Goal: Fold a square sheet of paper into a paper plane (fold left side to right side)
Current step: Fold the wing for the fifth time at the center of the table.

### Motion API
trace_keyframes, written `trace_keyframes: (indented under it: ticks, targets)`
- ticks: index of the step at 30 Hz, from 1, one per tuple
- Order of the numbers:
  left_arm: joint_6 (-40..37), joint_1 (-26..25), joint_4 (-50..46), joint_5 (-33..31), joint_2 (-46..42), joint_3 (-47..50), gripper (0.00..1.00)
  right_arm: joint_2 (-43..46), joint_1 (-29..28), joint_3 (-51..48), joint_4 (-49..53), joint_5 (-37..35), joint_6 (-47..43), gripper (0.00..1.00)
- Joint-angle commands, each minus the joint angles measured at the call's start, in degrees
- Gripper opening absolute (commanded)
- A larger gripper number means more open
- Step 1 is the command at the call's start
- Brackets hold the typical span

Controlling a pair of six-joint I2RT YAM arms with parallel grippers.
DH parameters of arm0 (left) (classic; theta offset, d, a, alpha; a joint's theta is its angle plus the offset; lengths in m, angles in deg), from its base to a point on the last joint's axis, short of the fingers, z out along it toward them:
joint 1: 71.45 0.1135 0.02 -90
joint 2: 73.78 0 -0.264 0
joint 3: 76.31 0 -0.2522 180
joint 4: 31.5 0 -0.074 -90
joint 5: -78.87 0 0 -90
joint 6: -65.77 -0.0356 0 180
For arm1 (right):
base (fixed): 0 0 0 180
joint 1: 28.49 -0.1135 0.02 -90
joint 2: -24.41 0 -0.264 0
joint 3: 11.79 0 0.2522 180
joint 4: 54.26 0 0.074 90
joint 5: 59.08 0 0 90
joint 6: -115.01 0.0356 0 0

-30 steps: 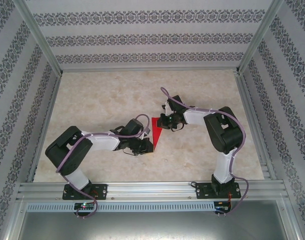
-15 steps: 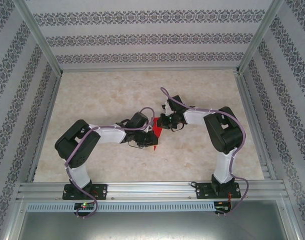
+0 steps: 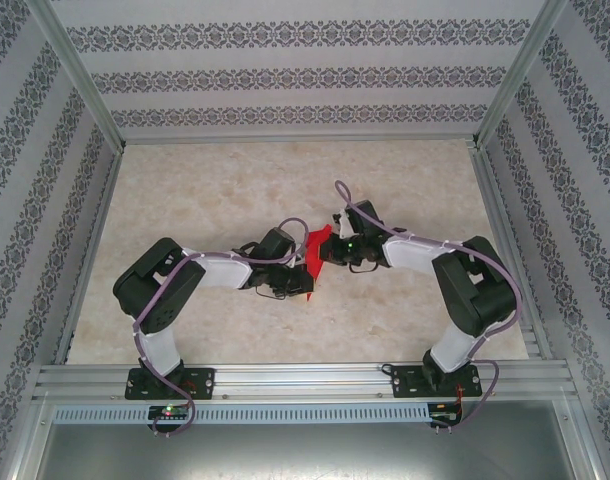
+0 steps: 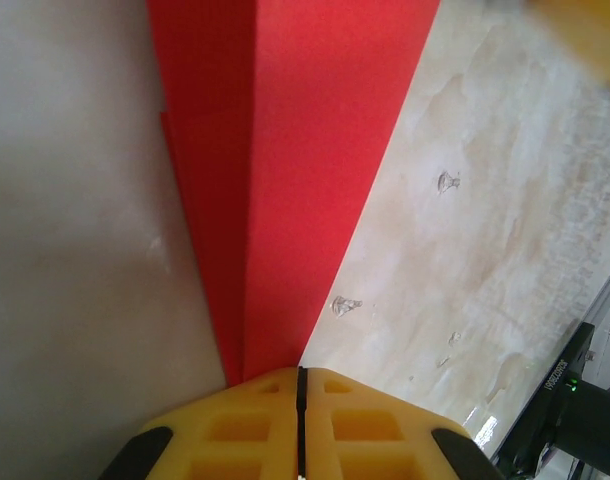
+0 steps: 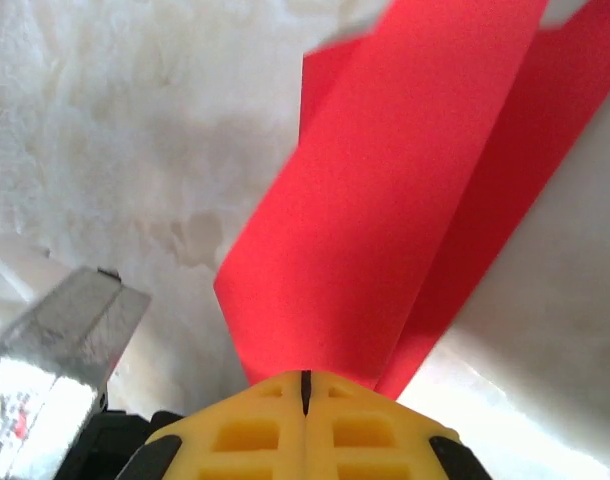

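The square sheet of paper [image 3: 314, 249] is bright red and folded into a slim, pointed paper plane shape with layered flaps. It hangs between both grippers over the middle of the table. In the left wrist view the paper [image 4: 305, 150] narrows to a point that runs into my left gripper [image 4: 300, 372], whose yellow fingers are not yet shut on it. In the right wrist view the paper [image 5: 405, 200] spreads away from my right gripper [image 5: 305, 377], which is shut on it. From above, the left gripper [image 3: 303, 283] is at the near end and the right gripper [image 3: 327, 252] holds the far end.
The marbled tabletop [image 3: 215, 190] lies inside patterned walls and aluminium rails [image 3: 285, 380]. A black part of the right arm [image 4: 575, 410] shows at the lower right of the left wrist view. A metal piece [image 5: 55, 370] sits low on the left of the right wrist view.
The left arm reached in to the paper's near end. The right arm shifted right and slightly nearer, and the paper rose off the table, tilted between the grippers.
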Motion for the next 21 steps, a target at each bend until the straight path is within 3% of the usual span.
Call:
trace_keyframes:
  ticks: [1, 15, 21]
  targets:
    - [-0.9, 0.4, -3.2, -2.8, 1.1, 2.0, 0.10, -0.4, -2.0, -1.8, -3.5, 0.0, 2.8, 0.00]
    - [-0.9, 0.1, -4.1, -3.7, 0.7, 1.9, 0.09, -4.8, -5.3, -2.5, -5.4, -1.5, 4.3, 0.00]
    - [-0.7, 0.1, -4.2, -4.1, 0.9, 2.2, 0.08, -6.2, -5.2, -2.2, -3.7, -5.0, 0.7, 0.00]
